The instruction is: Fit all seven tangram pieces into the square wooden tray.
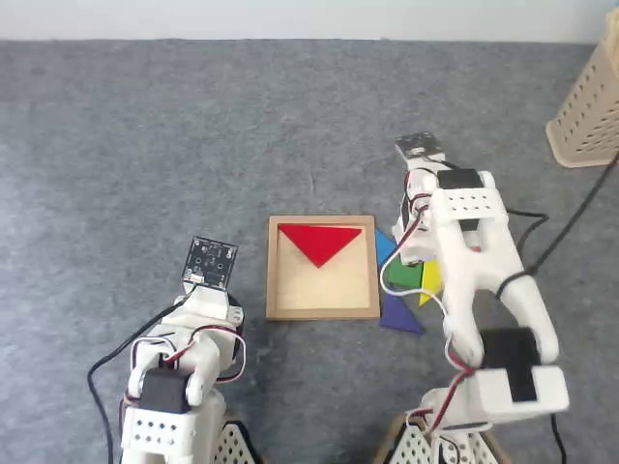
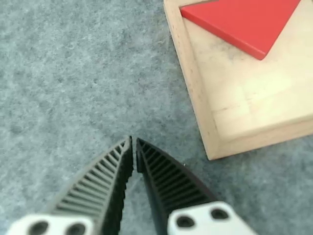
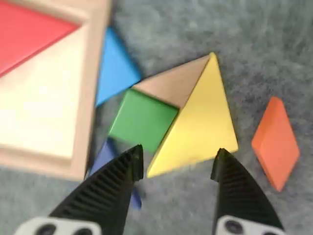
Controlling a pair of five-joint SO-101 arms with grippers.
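Observation:
The square wooden tray (image 1: 322, 307) lies mid-table with a red triangle (image 1: 319, 242) in its far part; both also show in the left wrist view, tray (image 2: 195, 93) and red triangle (image 2: 244, 22). Right of the tray lie loose pieces: a yellow triangle (image 3: 203, 122), a green square (image 3: 142, 120), a tan wooden triangle (image 3: 173, 83), a light blue triangle (image 3: 115, 68), a dark blue piece (image 3: 105, 154) and an orange parallelogram (image 3: 275, 142). My right gripper (image 3: 178, 159) hangs open just above the yellow triangle's near edge. My left gripper (image 2: 133, 144) is shut over bare carpet left of the tray.
Grey carpet covers the table. A pale perforated wooden block (image 1: 590, 97) stands at the far right edge. Cables (image 1: 561, 222) trail from the right arm.

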